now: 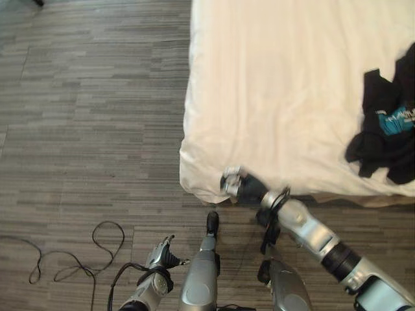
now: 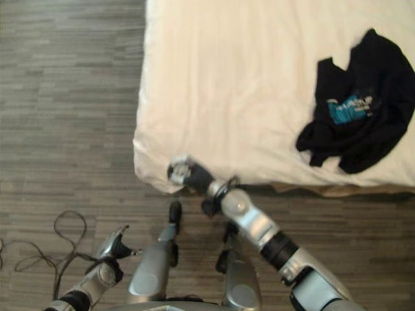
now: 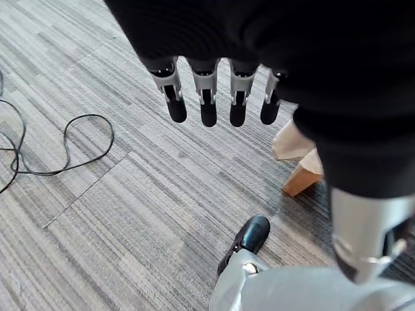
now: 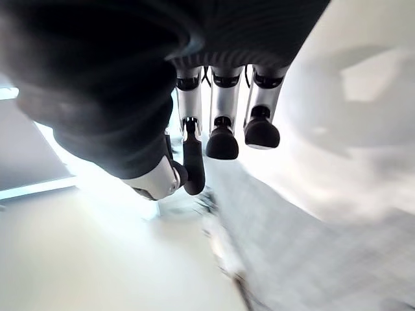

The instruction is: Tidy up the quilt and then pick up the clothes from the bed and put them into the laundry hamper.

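Note:
A white quilt (image 1: 279, 97) lies spread flat over the bed. A black garment with a blue print (image 2: 360, 123) sits crumpled on it near the right edge. My right hand (image 1: 237, 186) is at the quilt's near left corner, moving fast just above it. In the right wrist view its fingers (image 4: 224, 136) hang relaxed with the thumb close beside them and no cloth between them. My left hand (image 1: 161, 256) hangs low over the floor in front of the bed, and its fingers (image 3: 207, 103) are straight and hold nothing.
Grey wood-plank floor (image 1: 91, 129) runs along the bed's left side and foot. A wooden bed leg (image 3: 301, 178) shows under the quilt's corner. The bed's near edge (image 1: 363, 197) runs to the right.

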